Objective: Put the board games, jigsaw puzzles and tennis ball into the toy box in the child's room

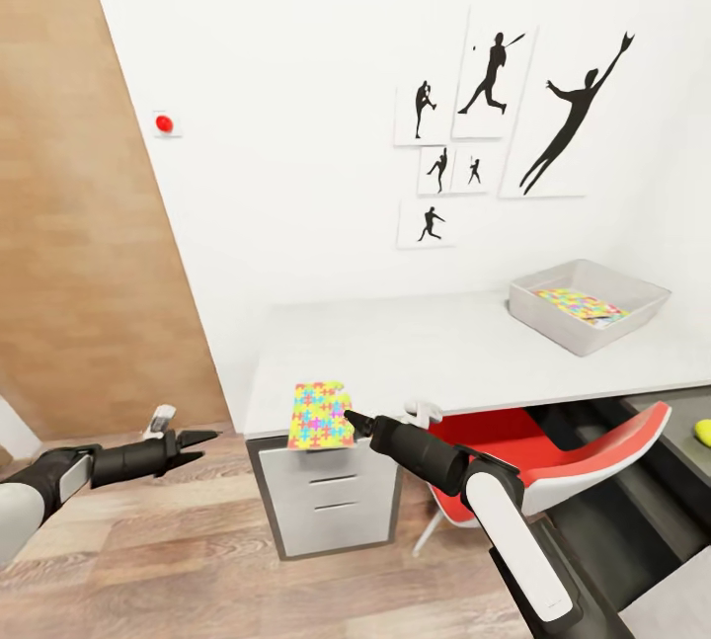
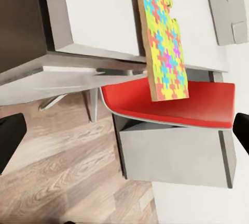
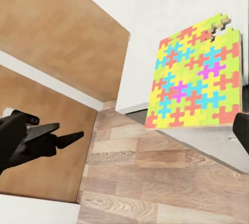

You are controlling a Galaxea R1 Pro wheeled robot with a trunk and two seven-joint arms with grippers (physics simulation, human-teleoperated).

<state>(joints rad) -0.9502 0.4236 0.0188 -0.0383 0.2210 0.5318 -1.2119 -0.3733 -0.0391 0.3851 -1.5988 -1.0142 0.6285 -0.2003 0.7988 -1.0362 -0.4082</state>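
One jigsaw puzzle [image 1: 320, 414] lies flat on the front left corner of the table [image 1: 425, 353], jutting past the front edge. My right gripper [image 1: 353, 419] is open by its right edge. In the right wrist view the jigsaw puzzle [image 3: 194, 78] shows face on, with one fingertip [image 3: 241, 130] at its lower corner. A second jigsaw puzzle [image 1: 581, 305] lies inside the toy box [image 1: 538, 308] at the table's far right. The tennis ball [image 1: 703, 432] rests on the lower dark section. My left gripper [image 1: 197, 445] hovers open and empty over the floor, left of the table.
A red chair [image 1: 523, 451] is tucked under the table, just beneath my right arm. A grey drawer unit [image 1: 331, 501] stands under the table's left end. A wood-panelled wall [image 1: 79, 224] rises at the left, above plank floor [image 1: 197, 560].
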